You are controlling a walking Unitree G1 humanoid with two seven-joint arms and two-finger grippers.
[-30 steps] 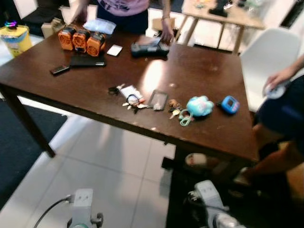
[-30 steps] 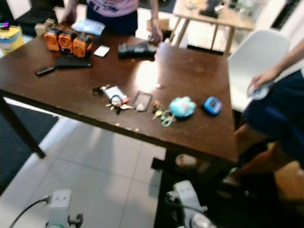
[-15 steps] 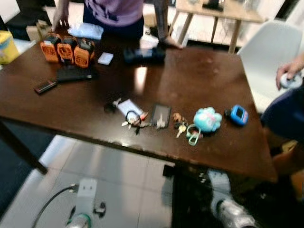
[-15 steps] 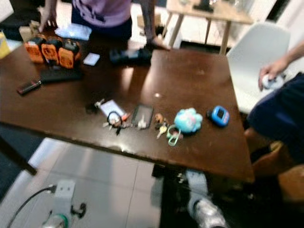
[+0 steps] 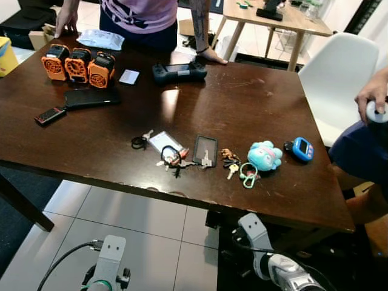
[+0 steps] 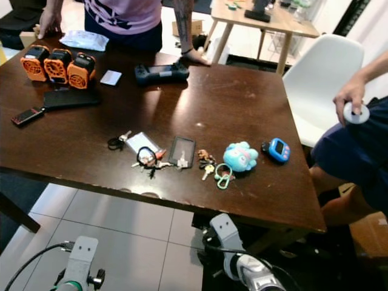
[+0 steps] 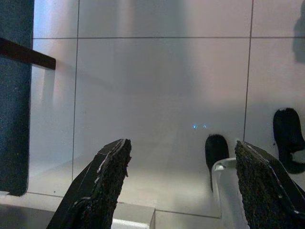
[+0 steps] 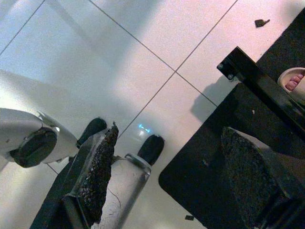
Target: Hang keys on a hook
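The left gripper [image 7: 178, 186] hung low over the pale tiled floor [image 7: 162, 95], and its two black fingers [image 7: 102, 183] were spread wide apart with nothing between them. The right gripper [image 8: 169, 183] hung low too, fingers wide apart and holding nothing, above the edge of a dark mat [image 8: 224, 157]. Both silver arms stayed down below the near edge of the big dark brown wooden table [image 5: 242, 97].

On the table, close to the near edge, lay a row of small things. A bunch of metal keys on a black ring [image 5: 171, 159] lay beside a white card [image 5: 162, 141]. To the left of the card was a small black ring with a key [image 5: 140, 142]. Just right of the bunch was a flat dark card holder [image 5: 204, 150]. Next came little keys with a brown charm [image 5: 229, 160], a green clip [image 5: 247, 176], a soft blue plush toy [image 5: 264, 155] and a small blue gadget [image 5: 301, 148].

Far across the table sat three orange round packs [image 5: 77, 63], a black phone [image 5: 91, 97], a small dark phone [image 5: 50, 115] and a black game controller [image 5: 179, 72].

A person in a purple top [image 5: 140, 13] leaned hands on the far side. On the right, another person's hand [image 6: 350, 100] held a white ring of tape near a white chair [image 5: 332, 76].
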